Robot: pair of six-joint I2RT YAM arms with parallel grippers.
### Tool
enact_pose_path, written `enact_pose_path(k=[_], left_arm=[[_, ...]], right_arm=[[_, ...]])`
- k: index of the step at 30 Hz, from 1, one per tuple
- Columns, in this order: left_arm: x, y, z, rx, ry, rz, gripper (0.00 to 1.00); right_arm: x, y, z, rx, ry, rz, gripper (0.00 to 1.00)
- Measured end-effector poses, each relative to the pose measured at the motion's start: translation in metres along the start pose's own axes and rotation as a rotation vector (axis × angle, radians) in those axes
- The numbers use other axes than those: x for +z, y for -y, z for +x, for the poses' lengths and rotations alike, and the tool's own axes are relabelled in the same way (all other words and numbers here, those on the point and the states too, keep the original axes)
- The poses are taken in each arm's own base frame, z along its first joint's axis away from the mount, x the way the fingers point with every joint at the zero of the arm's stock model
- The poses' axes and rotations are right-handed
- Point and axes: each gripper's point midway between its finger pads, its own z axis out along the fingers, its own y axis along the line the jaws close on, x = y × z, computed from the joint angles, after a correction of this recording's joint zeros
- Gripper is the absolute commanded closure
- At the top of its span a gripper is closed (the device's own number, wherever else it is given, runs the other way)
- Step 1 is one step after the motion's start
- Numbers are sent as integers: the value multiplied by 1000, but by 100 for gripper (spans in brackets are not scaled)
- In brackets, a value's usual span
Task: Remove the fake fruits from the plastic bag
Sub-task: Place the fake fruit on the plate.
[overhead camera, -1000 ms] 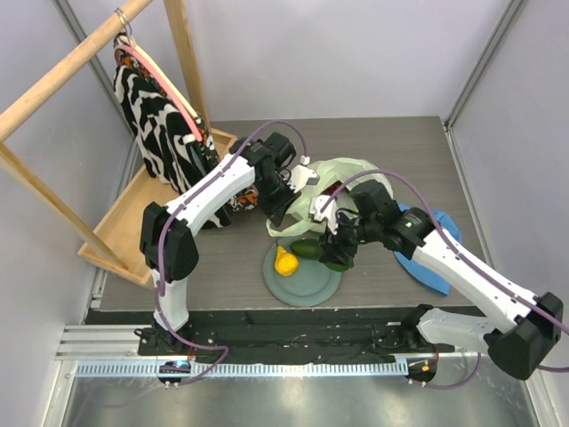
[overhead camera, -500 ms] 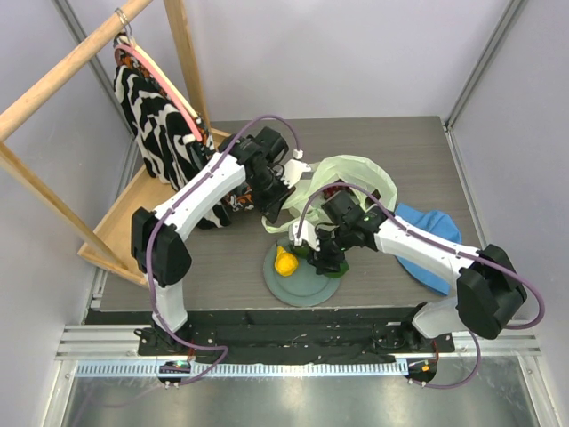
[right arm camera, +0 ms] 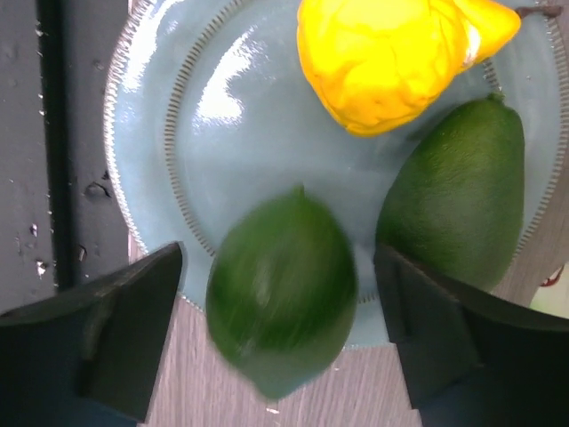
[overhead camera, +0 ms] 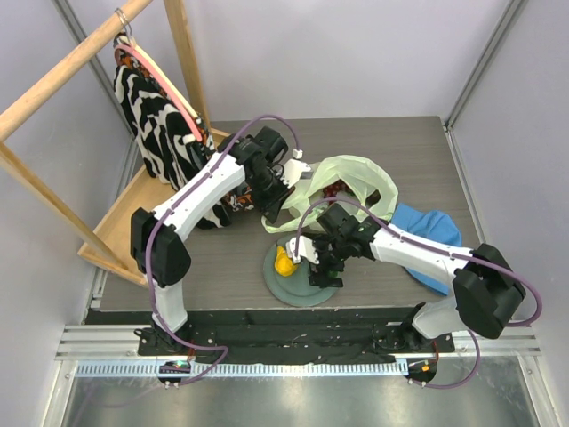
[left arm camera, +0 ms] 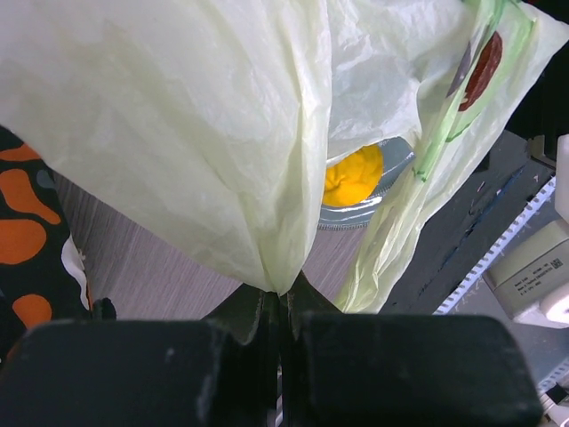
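Note:
My left gripper [overhead camera: 281, 201] is shut on a fold of the pale yellow-green plastic bag [overhead camera: 345, 176] and holds it up above the table; the pinch shows in the left wrist view [left arm camera: 283, 301] with the bag [left arm camera: 196, 116] hanging in front. My right gripper [overhead camera: 322, 267] is open over the blue-grey plate [overhead camera: 298, 292]. In the right wrist view a green round fruit [right arm camera: 283, 289], blurred, lies between the open fingers [right arm camera: 133, 320] at the plate's [right arm camera: 222, 116] rim. A yellow fruit [right arm camera: 382, 62] and a longer green fruit [right arm camera: 458, 191] rest on the plate. The yellow fruit also shows from above [overhead camera: 284, 261].
A blue cloth hat [overhead camera: 428, 238] lies right of the bag. A wooden rack with a zebra-print garment [overhead camera: 164, 116] and a wooden tray [overhead camera: 120, 227] stand at the left. A dark-red patch [left arm camera: 484, 62] shows on the bag.
My right gripper moved straight down over the plate and opened; the green round fruit is loose between its fingers. My left gripper lifted the bag slightly.

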Motion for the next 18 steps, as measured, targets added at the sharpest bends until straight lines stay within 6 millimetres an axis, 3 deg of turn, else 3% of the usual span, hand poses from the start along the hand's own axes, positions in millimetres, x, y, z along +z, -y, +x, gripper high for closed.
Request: enact_pose_path(k=[5, 8, 10, 14, 18], left_arm=[[0, 0, 0, 0, 0, 0, 100], [1, 0, 1, -2, -4, 2, 99], [4, 1, 6, -8, -17, 10, 99], [10, 6, 23, -28, -65, 33, 97], [10, 10, 31, -35, -79, 45, 96]], right_arm=[[-5, 1, 4, -11, -32, 9, 0], [-29, 8, -7, -8, -34, 69, 0], [-55, 19, -25, -1, 11, 160, 1], [-132, 33, -66, 11, 160, 402, 0], [-191, 50, -74, 126, 273, 653, 0]])
